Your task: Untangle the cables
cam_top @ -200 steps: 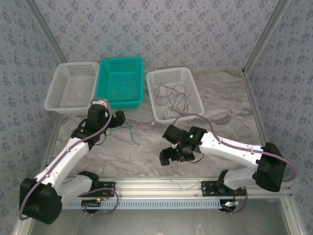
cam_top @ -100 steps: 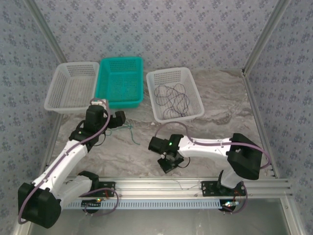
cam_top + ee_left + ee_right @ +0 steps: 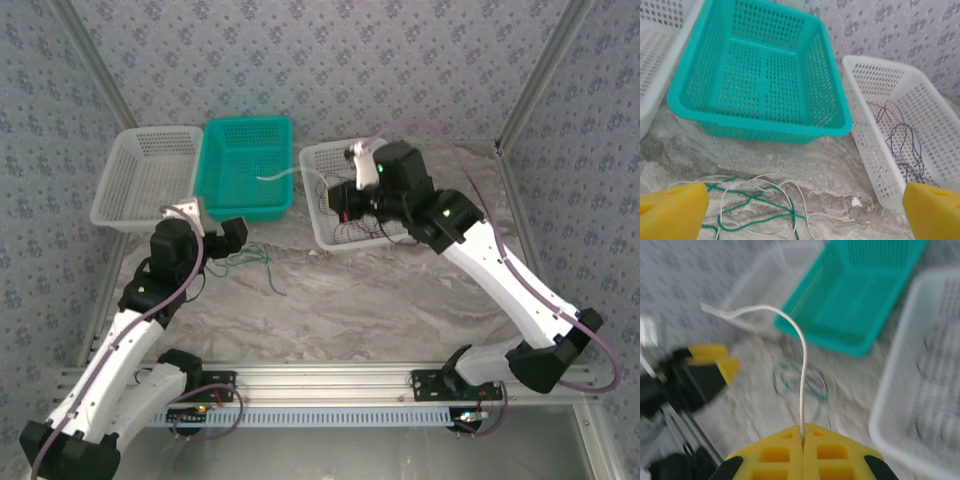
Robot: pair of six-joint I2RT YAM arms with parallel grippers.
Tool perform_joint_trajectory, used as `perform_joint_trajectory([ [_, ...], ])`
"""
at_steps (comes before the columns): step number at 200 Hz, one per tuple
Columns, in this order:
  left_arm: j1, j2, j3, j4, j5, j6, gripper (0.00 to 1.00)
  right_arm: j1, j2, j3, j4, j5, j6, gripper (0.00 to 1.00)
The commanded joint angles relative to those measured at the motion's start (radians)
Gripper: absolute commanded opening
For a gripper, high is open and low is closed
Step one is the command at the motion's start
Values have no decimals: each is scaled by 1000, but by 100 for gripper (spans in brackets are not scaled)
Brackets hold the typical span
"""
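Observation:
A pale cream cable (image 3: 802, 370) rises from my right gripper (image 3: 803, 429), which is shut on it, and bends left to a free end. That gripper (image 3: 338, 200) hangs above the left edge of the right white basket (image 3: 400, 170), the cream cable (image 3: 276, 177) sticking out toward the teal basket. A green cable (image 3: 755, 200) lies looped on the table, crossed by a thin cream wire (image 3: 802, 197). My left gripper (image 3: 802, 215) stands open high above the table, nothing between its yellow fingers (image 3: 672, 210). Dark purple cables (image 3: 905, 145) lie in the right white basket.
A teal basket (image 3: 248, 165) stands at the back between a left white basket (image 3: 145, 175) and the right one. Wallpapered walls and metal posts enclose the marble table. The right arm (image 3: 500, 270) reaches across the right side of the table.
The right gripper shut at the table's front, then swung up and back over the right white basket with the cream cable. The left arm drew back slightly to the left.

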Motion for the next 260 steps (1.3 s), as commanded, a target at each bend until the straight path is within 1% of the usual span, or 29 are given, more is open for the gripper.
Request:
perform_joint_trajectory([
  [1, -2, -26, 48, -65, -32, -5, 99, -27, 98, 166, 214, -57, -17, 0],
  [11, -2, -42, 62, -100, -45, -3, 99, -43, 157, 260, 251, -67, -7, 0],
  [27, -2, -80, 80, -157, -81, -5, 99, -64, 275, 443, 259, -80, 7, 0],
  [51, -2, -168, 71, -200, -154, -1, 99, -83, 521, 773, 224, -126, 23, 0],
  [76, -2, -198, 69, -220, -144, 3, 99, -98, 819, 1185, 166, -165, 55, 0],
  [87, -2, -192, 75, -238, -139, 1, 99, -106, 918, 1285, 206, -199, 68, 0],
  [99, -2, -188, 72, -247, -133, -3, 99, -111, 968, 1281, 296, -218, 87, 0],
  [118, -2, -189, 51, -232, -121, -9, 99, -108, 984, 1147, 518, -255, 92, 0],
  [127, -3, -185, 45, -226, -115, -9, 99, -99, 990, 1095, 614, -267, 67, 0],
  [134, -2, -181, 43, -225, -111, -8, 99, -88, 999, 1078, 655, -259, 39, 0],
  [151, -1, -170, 40, -227, -110, -11, 99, -62, 1042, 1089, 658, -239, -10, 0],
  [169, -2, -174, 35, -227, -107, -18, 99, -48, 1085, 1083, 613, -218, -23, 0],
  [193, -2, -187, 15, -219, -93, -29, 99, -47, 1147, 1058, 507, -189, 44, 0],
  [207, -2, -183, 8, -223, -78, -39, 99, -45, 1172, 1025, 455, -193, 68, 0],
  [222, -2, -169, 6, -234, -64, -57, 99, -38, 1194, 1005, 370, -168, 75, 6],
  [230, -2, -159, 6, -238, -58, -68, 99, -35, 1202, 1007, 316, -161, 71, 11],
  [235, -2, -152, 7, -241, -54, -74, 99, -32, 1205, 1008, 284, -155, 71, 19],
  [243, -2, -134, 10, -247, -53, -84, 99, -30, 1202, 1011, 237, -138, 74, 38],
  [248, -2, -123, 14, -252, -52, -91, 99, -27, 1198, 1020, 198, -118, 75, 47],
  [249, -2, -120, 14, -252, -53, -93, 99, -26, 1198, 1020, 189, -113, 75, 50],
  [250, -1, -117, 15, -253, -53, -94, 99, -25, 1197, 1024, 181, -108, 75, 50],
  [255, -2, -102, 18, -257, -53, -102, 99, -22, 1189, 1036, 136, -81, 75, 58],
  [256, -2, -98, 19, -257, -53, -103, 99, -22, 1187, 1036, 127, -78, 75, 61],
  [260, -2, -85, 20, -258, -53, -110, 99, -18, 1181, 1050, 96, -54, 75, 65],
])
